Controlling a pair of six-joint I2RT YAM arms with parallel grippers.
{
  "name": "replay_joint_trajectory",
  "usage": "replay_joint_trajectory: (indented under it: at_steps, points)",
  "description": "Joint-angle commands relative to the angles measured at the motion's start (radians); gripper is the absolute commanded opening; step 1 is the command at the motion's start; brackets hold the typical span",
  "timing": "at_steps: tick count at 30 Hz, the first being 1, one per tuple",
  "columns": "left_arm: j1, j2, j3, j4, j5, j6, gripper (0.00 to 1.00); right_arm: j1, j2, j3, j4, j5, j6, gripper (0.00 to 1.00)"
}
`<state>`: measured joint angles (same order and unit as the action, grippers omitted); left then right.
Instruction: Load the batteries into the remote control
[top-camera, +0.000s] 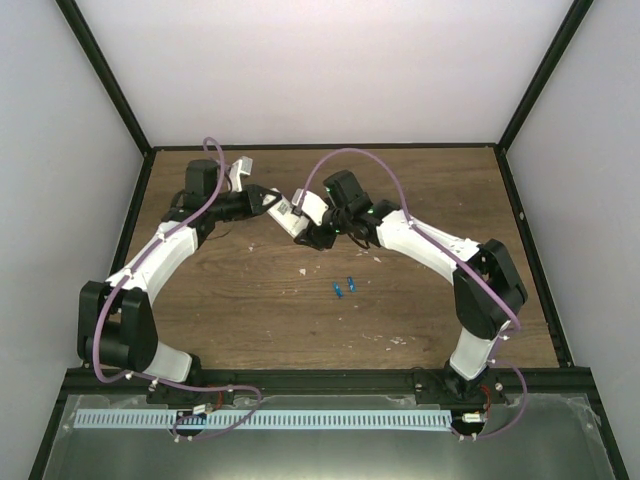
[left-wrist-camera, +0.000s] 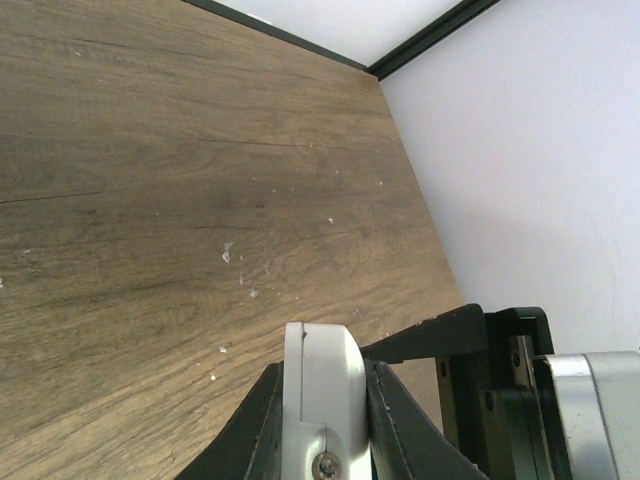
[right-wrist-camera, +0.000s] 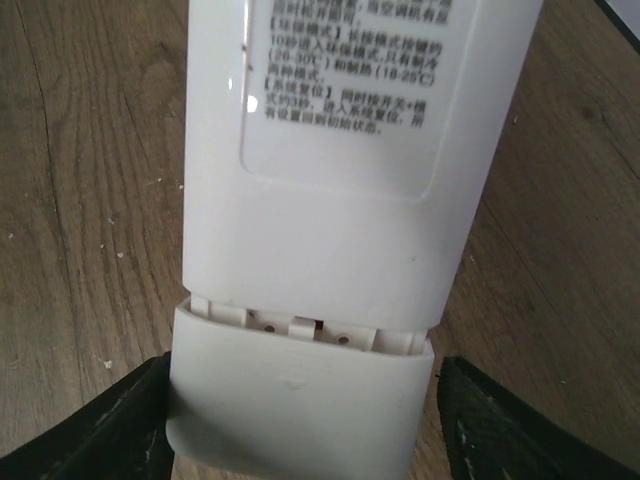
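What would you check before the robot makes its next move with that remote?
1. Hold on the remote: ok, left jaws shut on it.
2. Back cover off: not ok, only partly slid, a narrow gap shows.
3. Right jaws gripping the cover: cannot tell, the fingers flank it.
4. Both batteries free to pick: ok, they lie side by side on the table, clear of the arms.
5. Which way the batteries' ends face: cannot tell, too small.

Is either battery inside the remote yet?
No, both batteries lie loose on the table, away from the remote control.
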<state>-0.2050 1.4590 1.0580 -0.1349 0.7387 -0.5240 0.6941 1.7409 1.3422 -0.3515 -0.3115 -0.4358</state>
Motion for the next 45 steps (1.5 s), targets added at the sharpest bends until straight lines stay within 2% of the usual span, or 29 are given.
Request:
replay_joint_trajectory:
  at_steps: [1,11,18,29,42,45]
  points:
    - [0.003,0.009,0.005,0.042,0.014,-0.007,0.00,-0.002,0.013,0.052,-0.002,-0.021,-0.006,0.62]
    - [0.003,0.015,0.010,0.034,0.002,-0.005,0.00,-0.002,0.019,0.050,-0.025,-0.023,-0.014,0.47]
    - [0.003,0.021,0.020,0.010,-0.028,0.010,0.00,-0.002,0.019,0.051,-0.047,-0.026,-0.017,0.42]
    - [0.005,0.029,0.063,-0.071,-0.128,0.061,0.00,-0.002,0.023,-0.001,-0.098,0.007,-0.024,0.41]
    - [0.018,0.046,0.058,-0.083,-0.154,0.071,0.00,-0.004,0.008,-0.108,-0.085,0.050,-0.004,0.41]
    - [0.023,0.044,0.050,-0.085,-0.155,0.073,0.00,-0.013,0.017,-0.145,-0.050,0.099,0.020,0.40]
